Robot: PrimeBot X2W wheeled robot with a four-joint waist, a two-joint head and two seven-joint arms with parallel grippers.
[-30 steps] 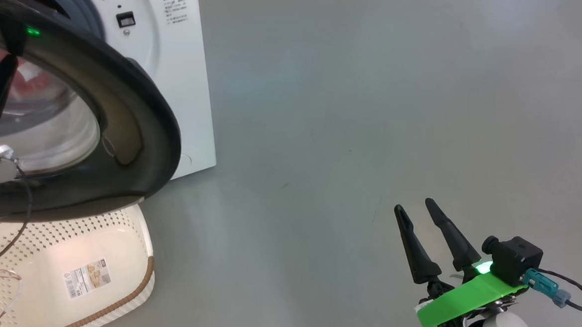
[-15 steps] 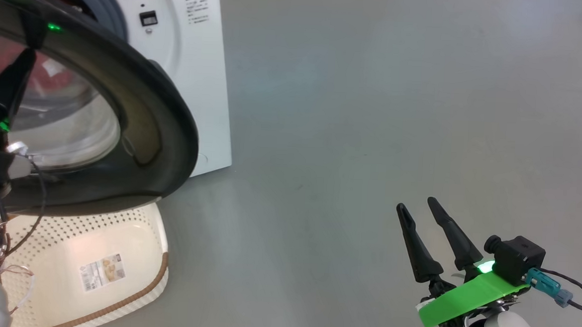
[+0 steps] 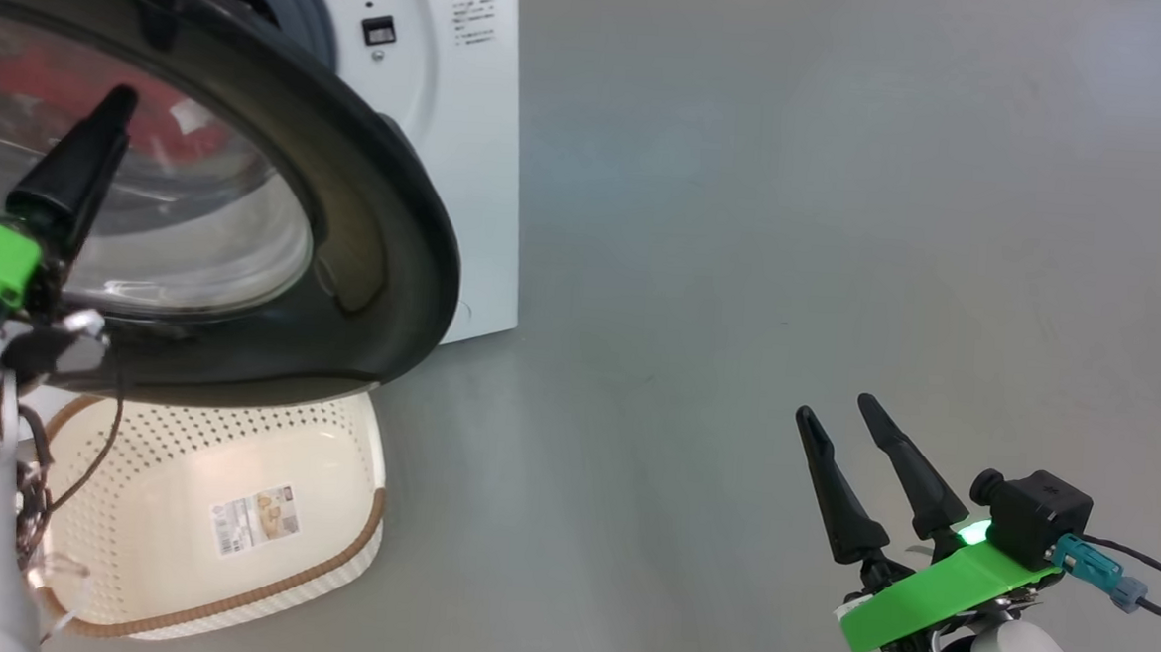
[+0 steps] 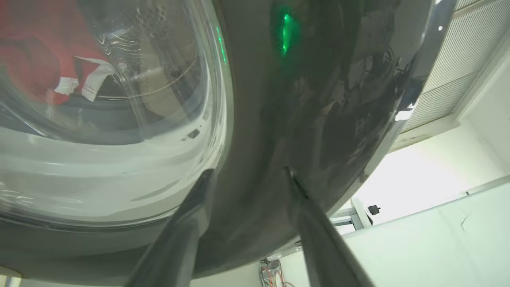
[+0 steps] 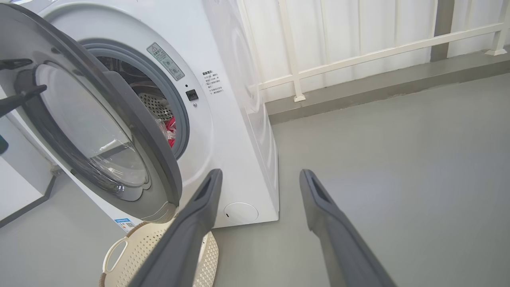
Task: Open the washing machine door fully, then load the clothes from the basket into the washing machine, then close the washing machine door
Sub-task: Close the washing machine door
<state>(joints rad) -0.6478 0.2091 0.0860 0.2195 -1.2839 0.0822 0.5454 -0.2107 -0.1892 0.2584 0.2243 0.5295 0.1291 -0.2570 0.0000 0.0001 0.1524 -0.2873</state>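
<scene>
Door-closing stage, judged from the layout.

Head view: the washing machine door [image 3: 385, 256] stands partly swung out from the washing machine [image 3: 470, 161]. Its lower rim overhangs the basket [image 3: 237, 437], which lies empty on the floor [image 3: 745, 225]. The clothes [image 3: 46, 89] show red through the window [image 3: 208, 237], already in the drum. The left pincer [image 3: 104, 122] is raised against the door's outer face, apparently placed to push it shut. The right pincer [image 3: 837, 407], released and grasping nothing, hangs well apart over bare floor, outside the door's sweep.

Left wrist view: the left pincer's fingers are parted with nothing between them. The tips lie close to the glossy ring just beside the window; contact cannot be confirmed.

Right wrist view: a gap separates the door's free edge from the gasket [image 5: 181, 119]. The swing path toward the opening looks unobstructed. The basket sits beneath the rim, where room appears tight.
</scene>
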